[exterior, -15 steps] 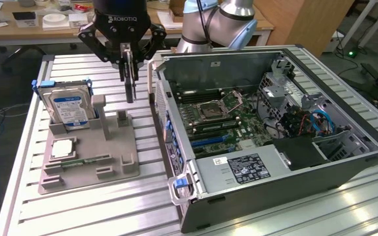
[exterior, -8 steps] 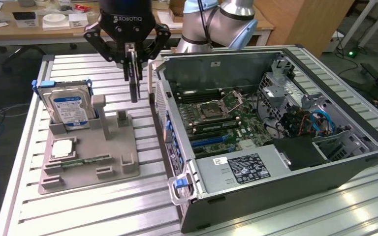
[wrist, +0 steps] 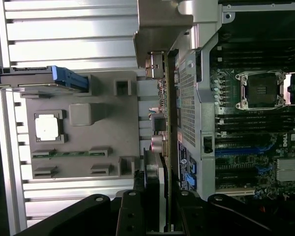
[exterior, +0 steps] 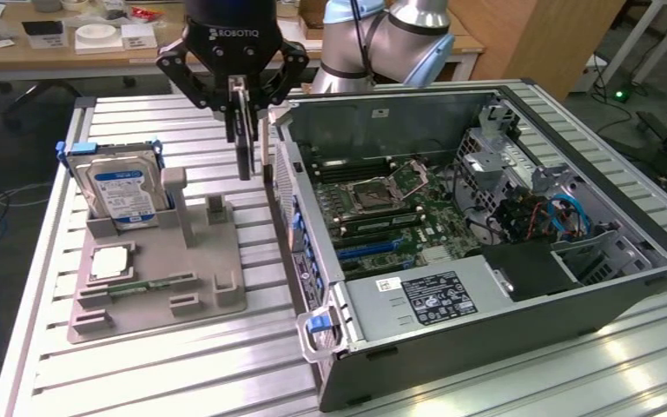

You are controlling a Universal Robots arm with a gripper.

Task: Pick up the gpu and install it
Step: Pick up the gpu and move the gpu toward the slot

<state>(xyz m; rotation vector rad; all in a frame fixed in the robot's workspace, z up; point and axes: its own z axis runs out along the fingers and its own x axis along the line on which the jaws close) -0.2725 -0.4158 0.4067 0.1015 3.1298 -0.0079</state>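
Observation:
The gpu (exterior: pixel 244 143) is a thin dark card hanging edge-down from my gripper (exterior: pixel 244 102), which is shut on its upper edge. It hangs in the air between the grey parts holder (exterior: pixel 194 261) and the open computer case (exterior: pixel 310 217), close to the case's near wall and above table level. In the wrist view the gpu (wrist: pixel 163 123) runs edge-on away from the gripper (wrist: pixel 160 219), with its silvery metal bracket (wrist: pixel 162 24) at the far end, over the gap between the holder (wrist: pixel 128 123) and the case wall (wrist: pixel 189 98). The motherboard (exterior: pixel 392 208) lies open inside the case.
A silver hard drive (exterior: pixel 125 195) with a blue-white label stands in the holder at the exterior view's left. A square processor chip (exterior: pixel 111 261) and a narrow green memory stick (exterior: pixel 148 284) lie on the holder. A power supply (exterior: pixel 426 300) and cables (exterior: pixel 554 217) sit in the case.

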